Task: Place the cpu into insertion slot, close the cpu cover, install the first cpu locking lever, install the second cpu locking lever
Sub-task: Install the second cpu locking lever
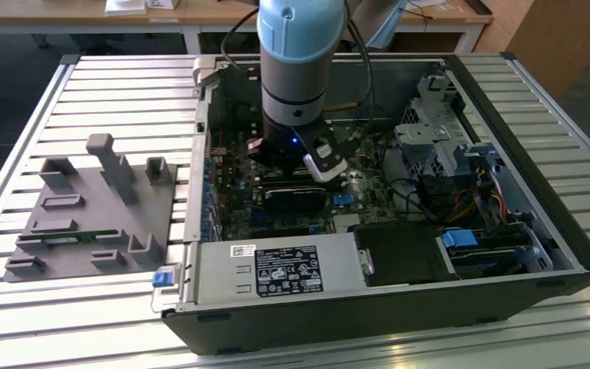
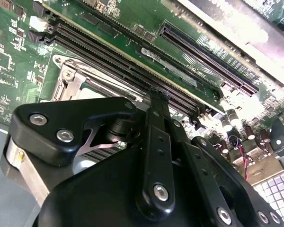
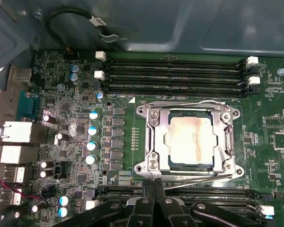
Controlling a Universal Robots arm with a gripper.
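In the first wrist view the cpu (image 3: 191, 139) lies flat in the insertion slot (image 3: 143, 112), its pale metal top showing through the window of the cpu cover (image 3: 155, 137), which is down over it. One thin locking lever (image 3: 180, 103) runs along the socket's side by the memory slots; the other lever (image 3: 203, 174) runs along the side nearest my gripper. My gripper (image 3: 154, 182) is shut, fingertips together at that side's corner. In the second wrist view, the gripper (image 2: 158, 94) points down at the board beside the socket's corner (image 2: 68, 80). My arm (image 1: 293, 69) reaches straight down into the open computer case.
Long black memory slots (image 3: 175, 71) flank the socket. Capacitors (image 3: 92, 130) and rear ports (image 3: 14, 137) stand to one side. A black cable (image 3: 85, 16) loops by the case wall. In the exterior view, a grey fixture (image 1: 95, 207) sits on the table, and a power supply (image 1: 274, 269) and drive cage (image 1: 429, 131) crowd the case.
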